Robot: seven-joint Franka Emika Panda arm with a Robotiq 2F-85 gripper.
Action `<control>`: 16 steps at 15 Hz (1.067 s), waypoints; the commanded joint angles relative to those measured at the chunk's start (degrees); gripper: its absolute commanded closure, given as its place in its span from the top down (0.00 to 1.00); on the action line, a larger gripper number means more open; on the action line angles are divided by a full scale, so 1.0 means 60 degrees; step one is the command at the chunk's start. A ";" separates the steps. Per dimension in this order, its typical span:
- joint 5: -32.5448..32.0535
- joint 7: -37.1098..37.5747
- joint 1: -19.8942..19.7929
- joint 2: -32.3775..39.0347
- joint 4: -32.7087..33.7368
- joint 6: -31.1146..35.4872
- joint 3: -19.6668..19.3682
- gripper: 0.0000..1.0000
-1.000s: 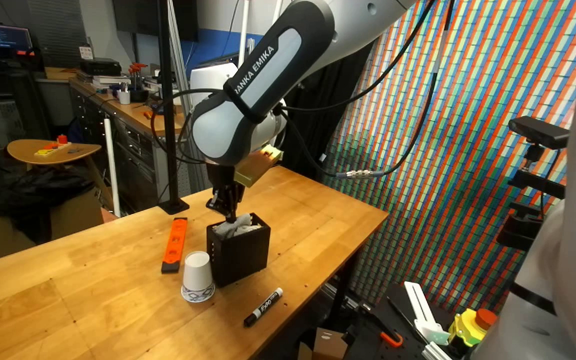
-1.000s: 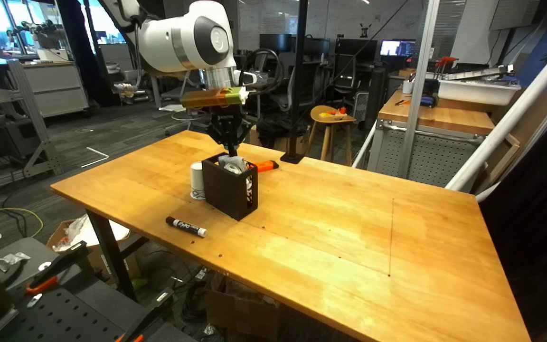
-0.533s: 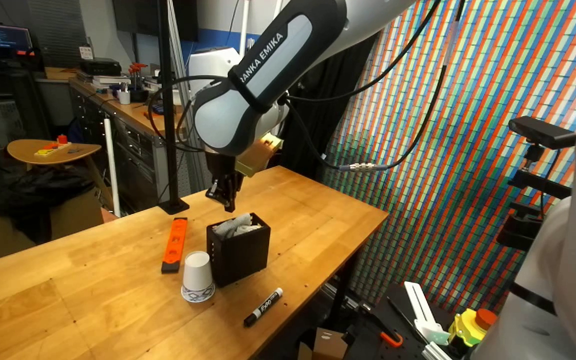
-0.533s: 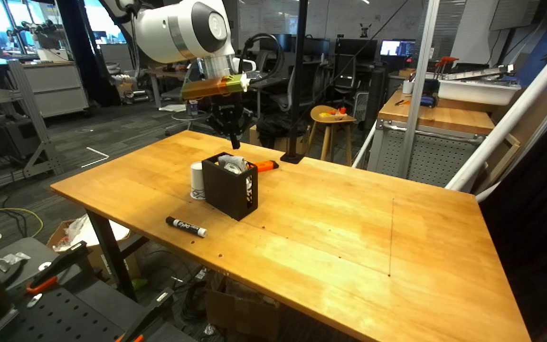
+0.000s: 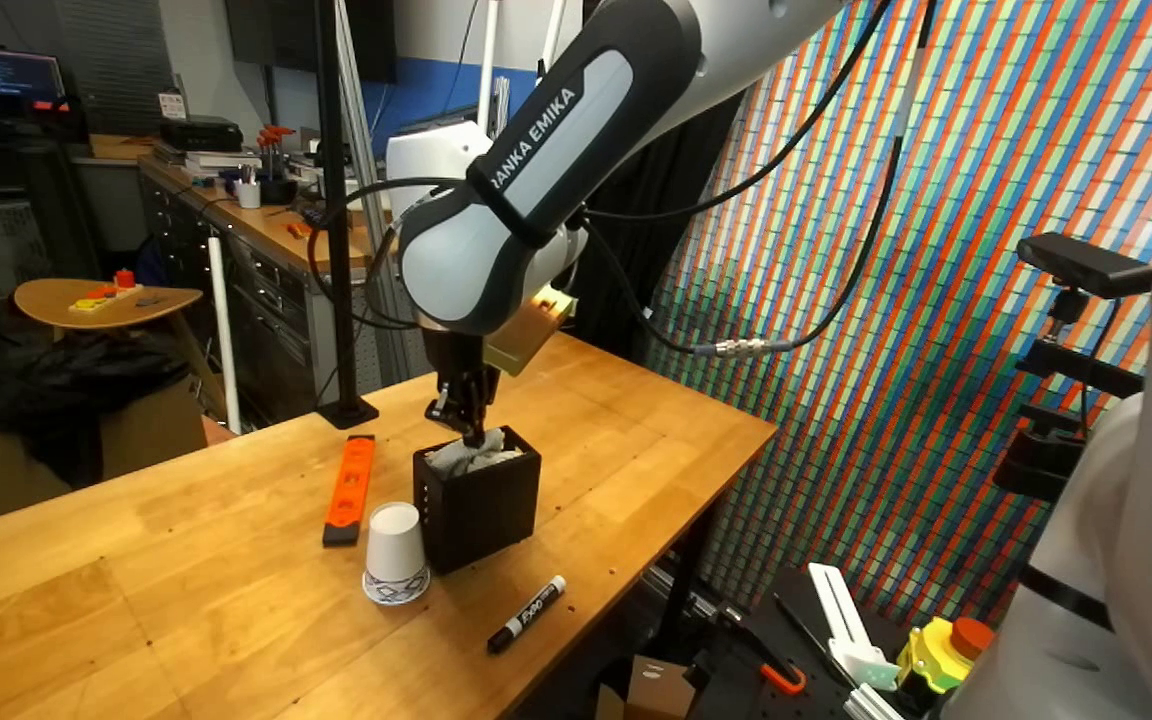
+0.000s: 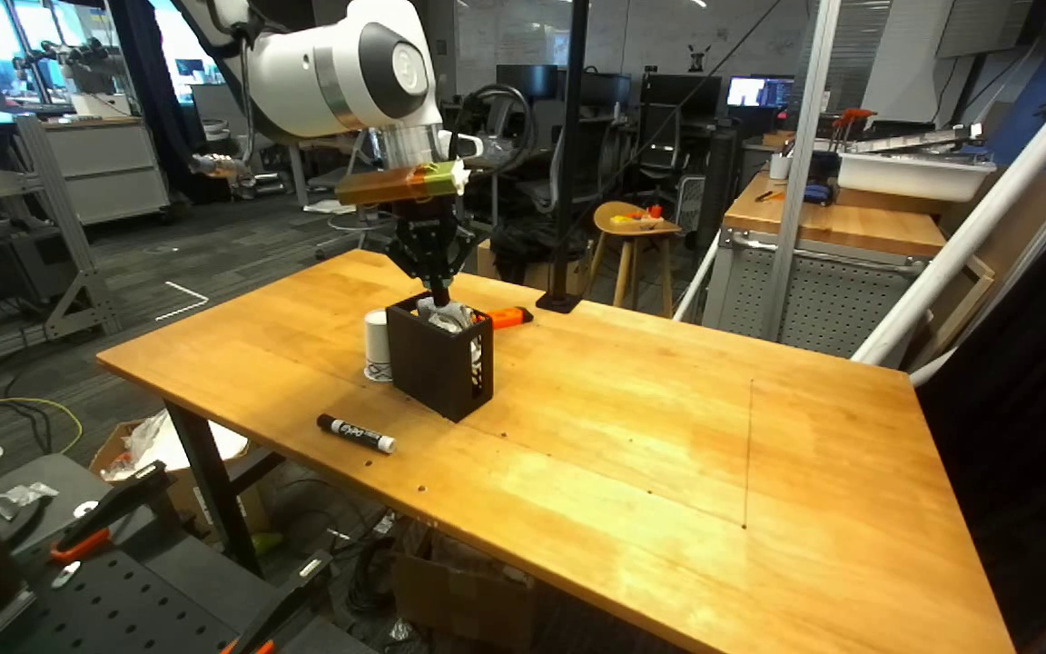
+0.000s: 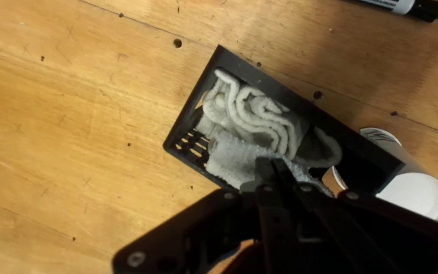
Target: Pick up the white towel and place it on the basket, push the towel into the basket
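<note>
Gripper (image 7: 272, 163) tips together, look to be on the towel (image 7: 255, 123).
Towel's in the basket (image 7: 257, 78) under the tips, bunched lengthwise; rolled folds lie to the marker (image 7: 401, 6) side. Pushing those down is probably next.

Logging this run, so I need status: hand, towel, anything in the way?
Hand shut, down at the towel. Towel bunched inside basket. Cup close beside basket; nothing seen blocking the push.
</note>
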 commanded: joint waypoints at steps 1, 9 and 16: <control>0.0007 0.0105 0.0049 -0.0043 -0.0230 0.0155 0.0050 0.07; 0.0512 0.0160 0.0011 0.0676 -0.0353 0.0412 0.0214 0.07; 0.1461 0.0427 -0.0117 0.0824 -0.0650 0.0675 0.0208 0.06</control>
